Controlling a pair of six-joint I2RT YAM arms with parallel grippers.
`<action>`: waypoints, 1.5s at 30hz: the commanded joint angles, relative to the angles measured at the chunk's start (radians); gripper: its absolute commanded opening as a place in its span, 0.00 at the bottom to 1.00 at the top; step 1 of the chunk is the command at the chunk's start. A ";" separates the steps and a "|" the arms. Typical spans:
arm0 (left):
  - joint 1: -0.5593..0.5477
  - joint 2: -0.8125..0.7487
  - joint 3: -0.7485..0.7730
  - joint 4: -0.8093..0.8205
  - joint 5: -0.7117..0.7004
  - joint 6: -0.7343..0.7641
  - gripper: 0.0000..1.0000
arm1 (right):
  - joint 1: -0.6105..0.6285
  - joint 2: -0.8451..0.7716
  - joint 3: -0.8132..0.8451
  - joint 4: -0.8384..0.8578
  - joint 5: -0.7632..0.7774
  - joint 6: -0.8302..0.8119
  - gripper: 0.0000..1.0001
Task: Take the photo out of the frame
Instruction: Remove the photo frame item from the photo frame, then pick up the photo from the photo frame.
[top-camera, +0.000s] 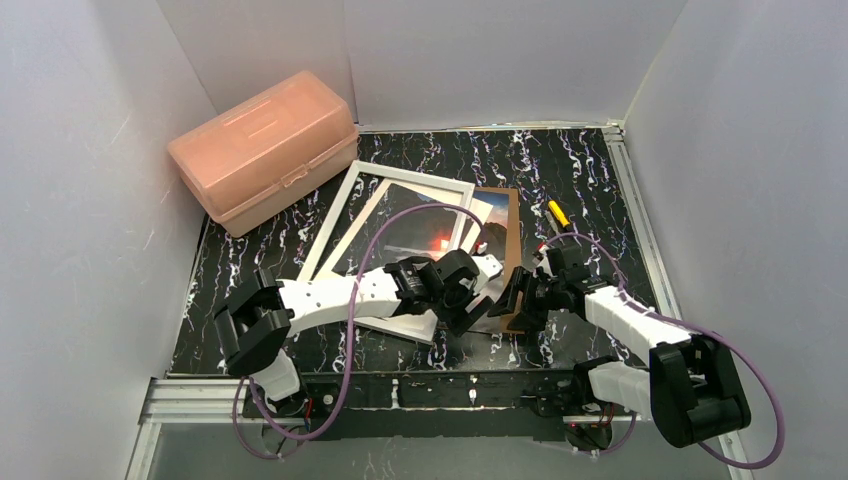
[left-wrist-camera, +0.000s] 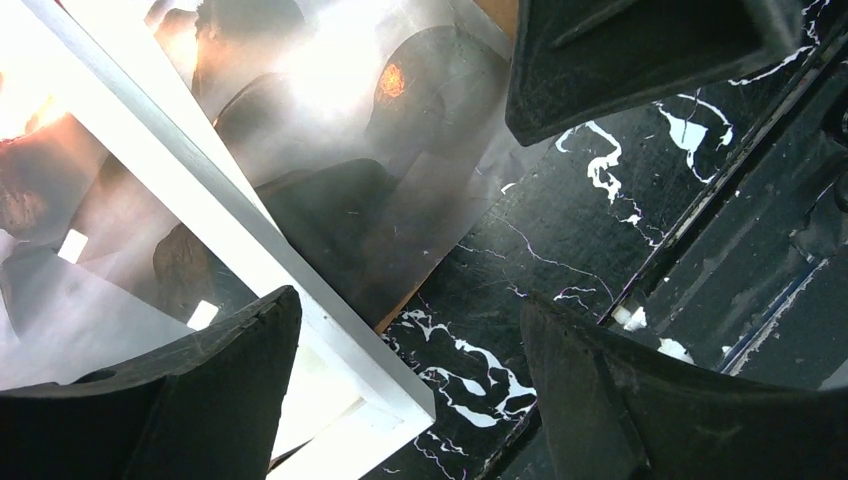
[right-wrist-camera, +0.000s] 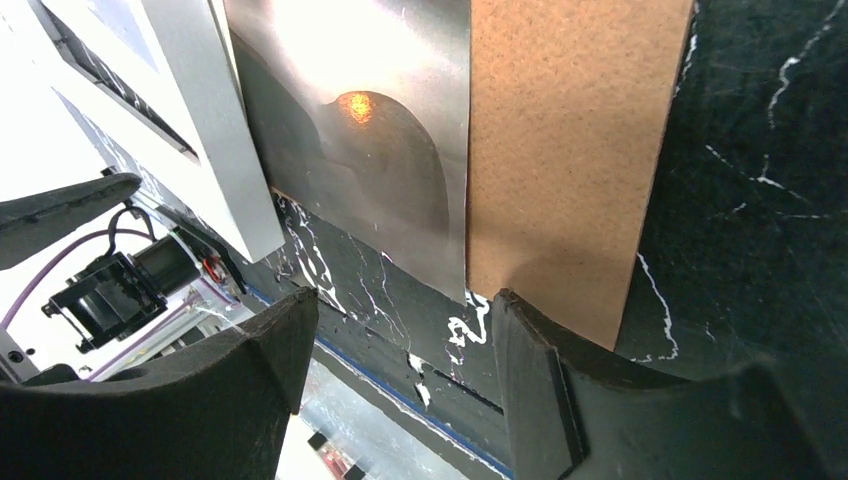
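Holding the thin white rectangular picture frame (top-camera: 333, 215), at centre-left, steady with the left end effector (left-wrist-camera: 410, 380), which is wide and empty at the frame's lower corner, seems wise. The glossy sunset photo (right-wrist-camera: 370, 150) sticks out rightward over the brown fibreboard backing (right-wrist-camera: 570, 150). The right end effector (right-wrist-camera: 400, 370), also wide and empty, should pinch the photo alone.

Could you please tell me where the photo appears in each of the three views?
Top external: the photo pokes out right of the frame, mid-table.
Left wrist: the photo fills the upper middle, right of the frame.
Right wrist: the photo sits upper centre, between frame and backing board.
Shared landmark: the frame's white rail along its left.
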 joint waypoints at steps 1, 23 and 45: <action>0.010 -0.077 -0.026 0.046 -0.012 0.004 0.79 | 0.024 0.029 -0.013 0.102 -0.016 0.032 0.71; 0.021 -0.121 -0.092 0.086 0.003 0.012 0.79 | 0.044 0.017 -0.022 0.288 -0.093 0.147 0.65; 0.021 -0.049 -0.082 0.108 -0.035 0.006 0.79 | 0.045 0.181 0.100 0.331 -0.062 0.089 0.59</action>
